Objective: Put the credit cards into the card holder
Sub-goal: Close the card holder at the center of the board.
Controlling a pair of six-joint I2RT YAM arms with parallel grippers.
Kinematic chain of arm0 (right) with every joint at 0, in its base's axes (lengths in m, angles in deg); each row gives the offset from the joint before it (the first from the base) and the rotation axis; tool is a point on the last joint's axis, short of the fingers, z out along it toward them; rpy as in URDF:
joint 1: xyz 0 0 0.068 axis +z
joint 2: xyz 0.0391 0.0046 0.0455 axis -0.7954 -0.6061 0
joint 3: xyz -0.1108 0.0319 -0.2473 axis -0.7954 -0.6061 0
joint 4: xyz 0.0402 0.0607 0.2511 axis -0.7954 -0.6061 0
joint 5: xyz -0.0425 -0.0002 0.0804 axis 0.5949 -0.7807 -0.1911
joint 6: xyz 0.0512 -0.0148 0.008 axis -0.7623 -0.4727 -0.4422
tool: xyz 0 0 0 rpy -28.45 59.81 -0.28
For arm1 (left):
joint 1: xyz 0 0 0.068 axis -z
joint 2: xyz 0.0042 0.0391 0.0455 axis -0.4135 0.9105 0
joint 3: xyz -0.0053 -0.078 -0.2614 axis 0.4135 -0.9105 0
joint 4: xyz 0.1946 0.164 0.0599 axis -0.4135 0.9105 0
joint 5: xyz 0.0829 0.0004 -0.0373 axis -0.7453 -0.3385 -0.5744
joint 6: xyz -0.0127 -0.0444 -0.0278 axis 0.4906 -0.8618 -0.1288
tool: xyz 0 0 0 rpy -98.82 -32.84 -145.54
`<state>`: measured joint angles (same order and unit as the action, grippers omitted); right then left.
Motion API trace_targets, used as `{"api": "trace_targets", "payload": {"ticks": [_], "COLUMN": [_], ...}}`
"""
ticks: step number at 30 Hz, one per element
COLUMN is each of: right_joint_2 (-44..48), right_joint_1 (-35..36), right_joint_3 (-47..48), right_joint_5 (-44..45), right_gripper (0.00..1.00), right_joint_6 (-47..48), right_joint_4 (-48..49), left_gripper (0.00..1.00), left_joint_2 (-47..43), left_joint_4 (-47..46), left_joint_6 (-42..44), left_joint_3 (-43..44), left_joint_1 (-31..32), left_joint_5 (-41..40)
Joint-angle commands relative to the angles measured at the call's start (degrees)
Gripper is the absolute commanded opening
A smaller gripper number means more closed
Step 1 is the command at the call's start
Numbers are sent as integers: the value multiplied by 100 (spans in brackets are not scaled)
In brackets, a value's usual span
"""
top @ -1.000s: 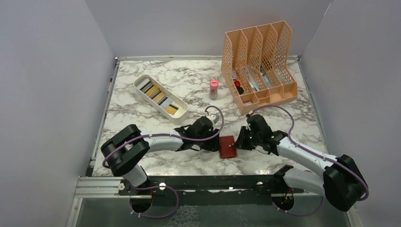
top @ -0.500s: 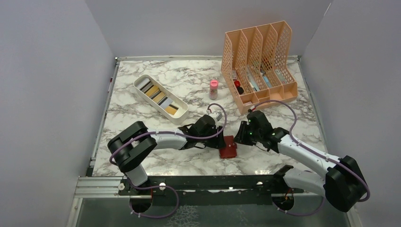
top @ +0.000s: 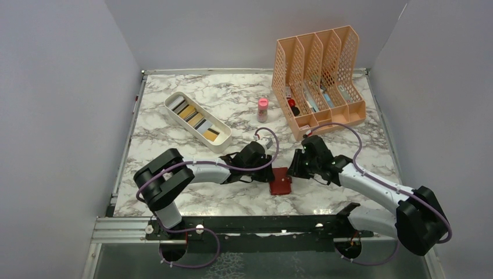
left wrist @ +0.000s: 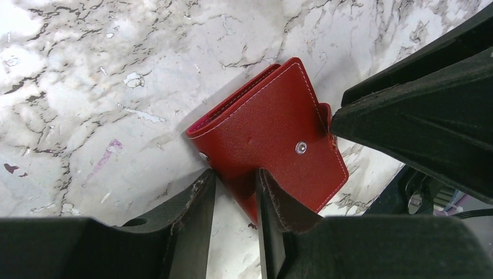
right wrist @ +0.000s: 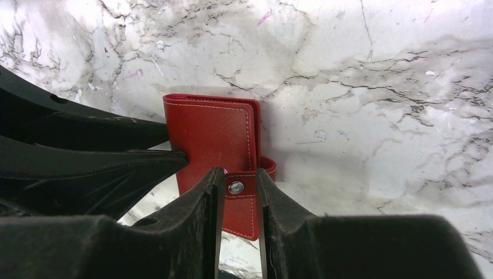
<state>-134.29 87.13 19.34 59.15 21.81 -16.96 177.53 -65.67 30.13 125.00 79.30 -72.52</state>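
The red leather card holder (top: 281,182) lies near the table's front edge, between my two grippers, folded and flat. My left gripper (top: 269,172) is closing on the holder's (left wrist: 273,122) lower edge, which sits between its fingers (left wrist: 235,177). My right gripper (top: 295,168) comes in from the opposite side. In the right wrist view its jaws (right wrist: 240,174) are part open at the holder's (right wrist: 212,133) snap strap (right wrist: 236,196). The credit cards (top: 195,119) stand on edge in a white tray (top: 220,145) at the left-centre.
A peach slotted file organizer (top: 318,81) holding small items stands at the back right. A small pink-capped bottle (top: 263,109) stands between the tray and the organizer. Grey walls enclose the marble table (top: 146,149).
The card holder lay flat a second ago; now it still lies flat, hardly moved. The left gripper has closed further, the right one opening slightly and shifting up.
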Motion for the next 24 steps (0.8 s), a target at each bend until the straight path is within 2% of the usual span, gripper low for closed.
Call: {"api": "trace_targets", "payload": {"ticks": [1, 5, 24], "right_joint_2": [-114, -177, -76], "right_joint_1": [37, 37, 46], "right_joint_3": [56, -7, -506], "right_joint_5": [-281, -428, -975], "right_gripper": [29, 29, 25], "right_joint_6": [33, -39, -504], "right_joint_4": [190, 285, 790], "left_gripper": [34, 26, 22], "left_joint_2": [151, 151, 307], "left_joint_4": [44, 8, 154], "left_joint_6": [1, -8, -96], "left_joint_3": [-64, -84, -11], "left_joint_1": [32, 32, 24], "left_joint_5": [36, 36, -106]}}
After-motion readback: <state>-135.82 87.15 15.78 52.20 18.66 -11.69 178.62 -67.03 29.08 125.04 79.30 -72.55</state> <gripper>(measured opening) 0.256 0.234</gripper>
